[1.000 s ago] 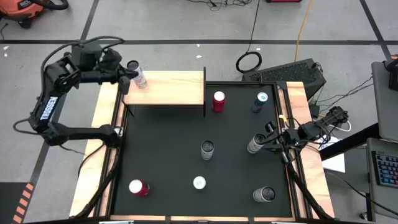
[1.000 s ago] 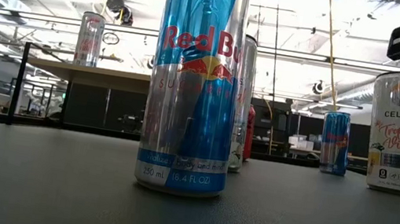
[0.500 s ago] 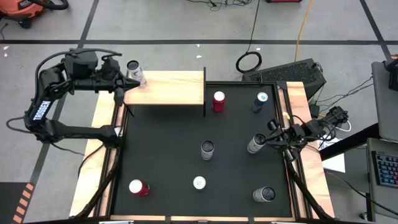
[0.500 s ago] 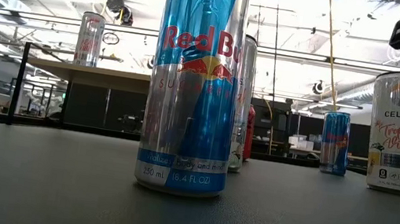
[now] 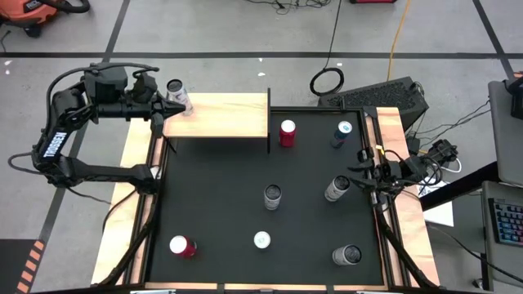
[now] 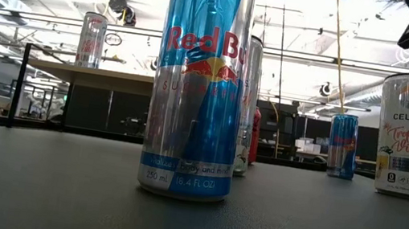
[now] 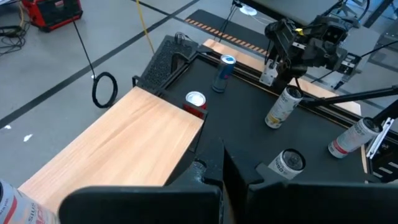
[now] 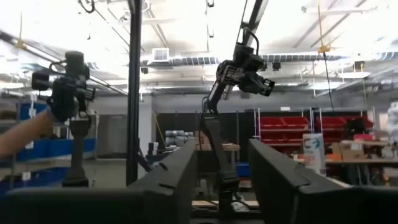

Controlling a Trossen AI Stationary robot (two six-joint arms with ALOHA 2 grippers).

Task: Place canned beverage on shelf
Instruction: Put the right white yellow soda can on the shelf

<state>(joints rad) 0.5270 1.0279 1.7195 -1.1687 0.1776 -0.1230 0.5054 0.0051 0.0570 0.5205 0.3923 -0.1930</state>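
Note:
The shelf, a light wooden top on dark legs, stands at the table's far left. One silver can stands upright on its far left corner. My left gripper is shut just left of that can and clear of it; the left wrist view shows its closed fingers and the can off to one side. By the right edge my right gripper is open and tipped upward, with nothing between its fingers. A white Celsius can stands on the mat just left of it.
More cans stand upright on the black mat: a red one beside the shelf's right end, a blue one, one at the centre, and three along the near edge. A wooden frame borders the table.
My left arm has swung away from the shelf's can toward the table's left edge, and its fingers have shut. The can stays upright on the shelf. My right gripper has tipped upward and rolled beside the Celsius can, which has not moved.

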